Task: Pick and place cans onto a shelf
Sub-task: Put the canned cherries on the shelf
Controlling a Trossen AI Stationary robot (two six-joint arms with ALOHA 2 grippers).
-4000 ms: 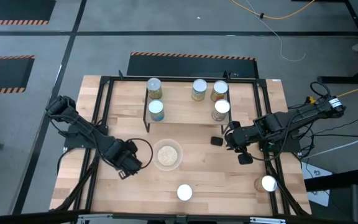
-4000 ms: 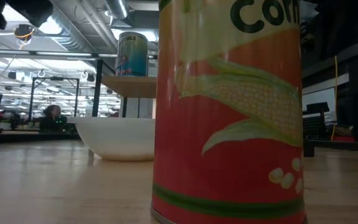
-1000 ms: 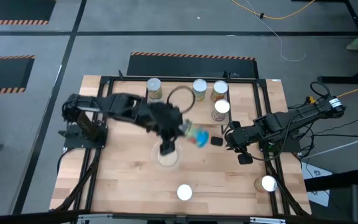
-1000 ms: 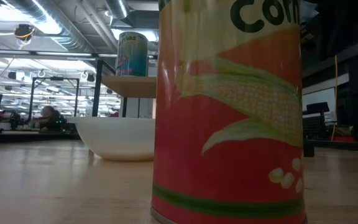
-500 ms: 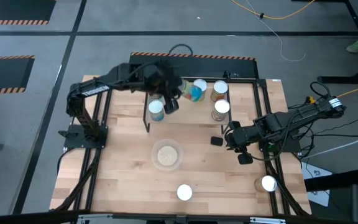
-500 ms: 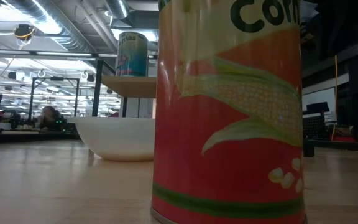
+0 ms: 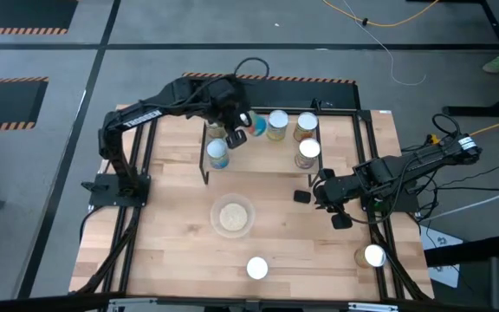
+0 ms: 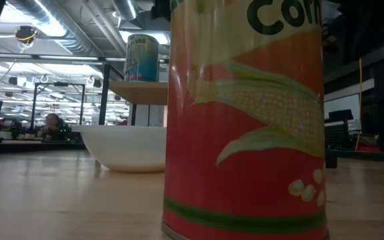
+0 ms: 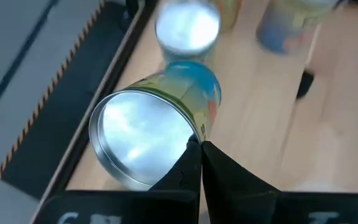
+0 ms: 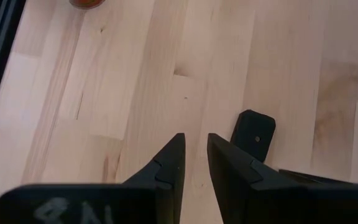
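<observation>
Cans, small cylindrical tins with shiny silver tops and paper labels. One blue-labelled can [image 7: 255, 126] lies tipped on its side at upper centre of the high view, pinched at its rim by the left gripper [image 7: 239, 124], whose dark fingers [image 9: 199, 163] meet tightly on the edge of its round silver end [image 9: 140, 144] in the left wrist view.

Shelf, light wooden board in a thin black rod frame [image 7: 254, 139], upper centre of the high view. On it: one can [image 7: 217, 154] at the left, one partly hidden under the left arm [image 7: 216, 130], two side by side [image 7: 277, 125] [image 7: 307, 126] along the far edge, one more [image 7: 308, 152] just below the right-hand one.

Off the shelf: one can [image 7: 257, 268] at bottom centre of the high view, one [image 7: 373, 256] at lower right by the table edge. A red corn-labelled can [image 8: 245, 120] fills the low view.

Clear round bowl with beige contents [image 7: 234, 216], centre of the table. Small black block [image 7: 301, 197], right of centre.

Right gripper [image 7: 322, 189], at the right beside the black block, fingers [image 10: 169, 168] slightly parted, holding nothing, above bare wooden tabletop [image 10: 135, 93].
</observation>
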